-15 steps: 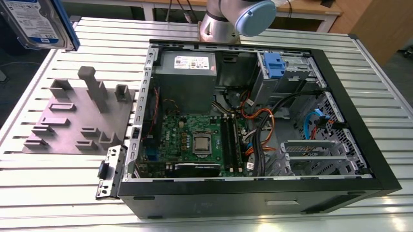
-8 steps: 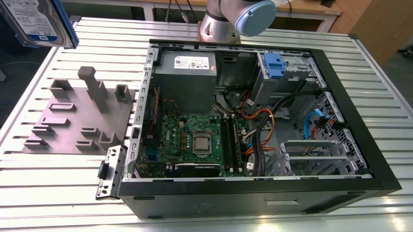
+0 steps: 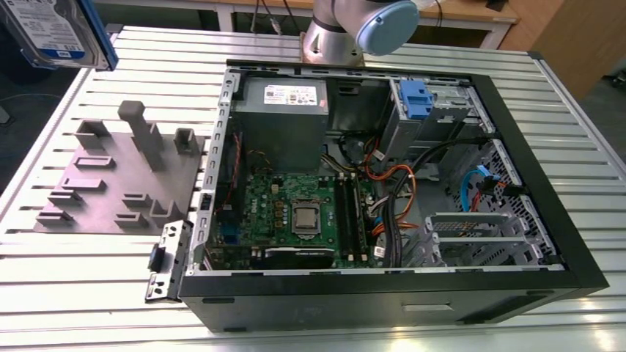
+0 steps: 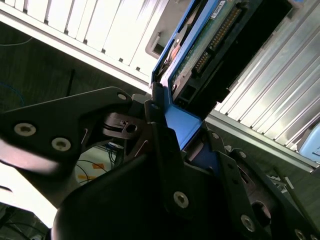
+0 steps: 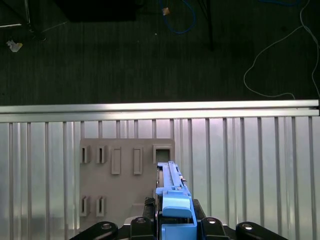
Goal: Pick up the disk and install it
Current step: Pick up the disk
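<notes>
Flat silver metal disk [image 3: 44, 29], paper-labelled, its blue carrier frame [image 5: 176, 207] smooth glossy plastic; black gripper [image 4: 182, 125] matt, with bright metal screws [image 4: 181, 199]; ribbed worktop [image 3: 567, 117] brushed aluminium, softly shiny; grey fixture block [image 3: 108, 176] matt plastic; computer case [image 3: 391, 297] black painted metal.

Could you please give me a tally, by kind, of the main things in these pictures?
Disk, held in the gripper: 1
Open computer case: 1
Grey power-supply box inside the case: 1
Grey fixture plate: 1
Total: 4
</notes>
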`<state>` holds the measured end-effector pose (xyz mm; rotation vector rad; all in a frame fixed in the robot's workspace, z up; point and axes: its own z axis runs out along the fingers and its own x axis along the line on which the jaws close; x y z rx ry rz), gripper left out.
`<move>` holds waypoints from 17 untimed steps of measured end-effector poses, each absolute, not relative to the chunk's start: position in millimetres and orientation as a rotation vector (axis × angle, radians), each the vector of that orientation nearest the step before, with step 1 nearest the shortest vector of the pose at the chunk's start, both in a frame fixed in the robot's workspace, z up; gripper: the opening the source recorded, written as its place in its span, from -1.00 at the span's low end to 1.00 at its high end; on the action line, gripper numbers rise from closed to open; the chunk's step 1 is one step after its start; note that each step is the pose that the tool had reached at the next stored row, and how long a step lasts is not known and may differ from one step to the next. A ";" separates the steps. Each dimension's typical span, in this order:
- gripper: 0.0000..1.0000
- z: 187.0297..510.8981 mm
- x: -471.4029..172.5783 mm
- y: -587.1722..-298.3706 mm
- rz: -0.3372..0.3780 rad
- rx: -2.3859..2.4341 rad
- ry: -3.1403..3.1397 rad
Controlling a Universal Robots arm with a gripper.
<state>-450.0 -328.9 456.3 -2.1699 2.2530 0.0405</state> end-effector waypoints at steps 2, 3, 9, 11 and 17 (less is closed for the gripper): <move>-0.27 456.3 -449.9 -328.8 0.041 -2.170 2.253; -0.27 456.3 -449.9 -328.8 0.041 -2.170 2.253; -0.27 456.4 -449.8 -328.9 0.043 -2.169 2.252; -0.27 456.4 -448.9 -328.9 0.043 -2.169 2.252; -0.27 456.3 -445.7 -328.9 0.043 -2.169 2.252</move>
